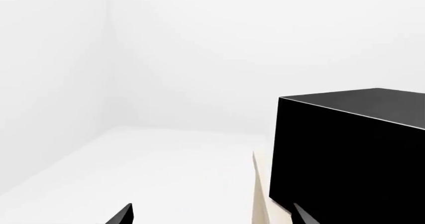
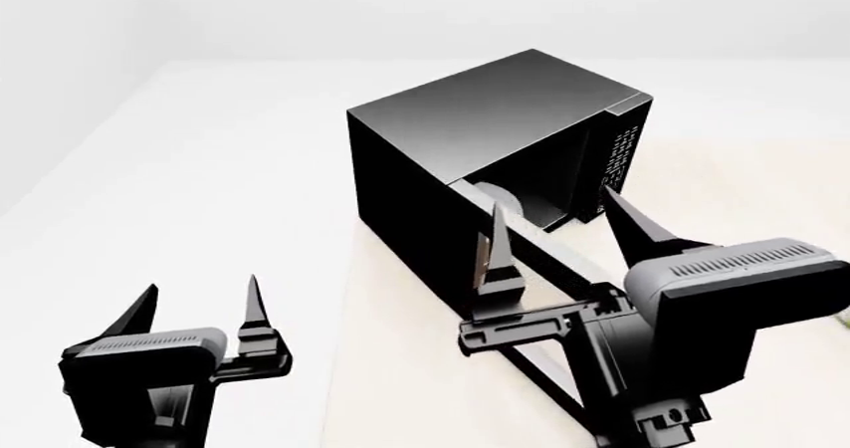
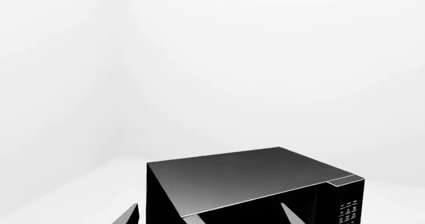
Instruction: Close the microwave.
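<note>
The microwave (image 2: 492, 159) is seen standing on the pale surface (image 2: 385, 368), toward its left edge, with the cavity exposed and a white round plate (image 2: 499, 201) visible inside. The door (image 2: 544, 269) appears to be swung out toward the robot, though its outline is largely hidden behind the right arm and cannot be traced with confidence. The right gripper (image 2: 558, 237) is held open and empty just in front of the opening, one finger either side of what is taken for the door's edge. The left gripper (image 2: 197, 314) is also spread open, holding nothing, well apart to the left. If the door is pushed off-centre or too hard, the whole microwave may be shoved along the surface rather than closed; a finger may also be caught in the closing gap.
</note>
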`<state>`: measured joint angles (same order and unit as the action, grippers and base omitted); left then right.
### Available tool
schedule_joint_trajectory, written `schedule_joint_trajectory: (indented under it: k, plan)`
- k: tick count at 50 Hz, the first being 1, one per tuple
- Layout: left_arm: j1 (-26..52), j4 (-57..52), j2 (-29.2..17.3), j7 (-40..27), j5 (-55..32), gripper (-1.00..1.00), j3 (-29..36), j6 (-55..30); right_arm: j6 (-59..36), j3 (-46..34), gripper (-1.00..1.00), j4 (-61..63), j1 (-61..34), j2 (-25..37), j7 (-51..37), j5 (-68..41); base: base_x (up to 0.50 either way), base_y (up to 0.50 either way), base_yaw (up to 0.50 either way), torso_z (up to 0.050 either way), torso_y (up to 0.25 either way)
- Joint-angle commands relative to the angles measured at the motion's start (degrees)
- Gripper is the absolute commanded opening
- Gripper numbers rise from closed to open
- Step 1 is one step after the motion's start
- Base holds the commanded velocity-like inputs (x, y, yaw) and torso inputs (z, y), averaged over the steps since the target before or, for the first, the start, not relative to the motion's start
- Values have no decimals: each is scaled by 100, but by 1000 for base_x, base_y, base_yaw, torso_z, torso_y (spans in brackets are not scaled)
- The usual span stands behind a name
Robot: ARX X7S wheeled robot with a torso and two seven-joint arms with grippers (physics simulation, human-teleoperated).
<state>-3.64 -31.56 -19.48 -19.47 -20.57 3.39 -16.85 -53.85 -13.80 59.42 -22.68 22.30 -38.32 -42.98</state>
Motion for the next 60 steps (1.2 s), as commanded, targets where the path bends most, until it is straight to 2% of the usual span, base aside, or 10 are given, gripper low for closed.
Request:
schedule_joint_trajectory:
  k: [1,19,60]
  plan:
    - [6,7,-11,-23,-14,100,17,3,-61,-222,100,-35,-170,122,-352,-554,0,0,0,0,0]
    - [6,28,-32,-46,-26,100,48,17,-74,-558,100,-114,-289,174,-613,-922,0,0,0,0,0]
    - [8,54,-89,-110,-46,100,104,55,711,-1346,100,-902,382,329,-31,-187,0,0,0,0,0]
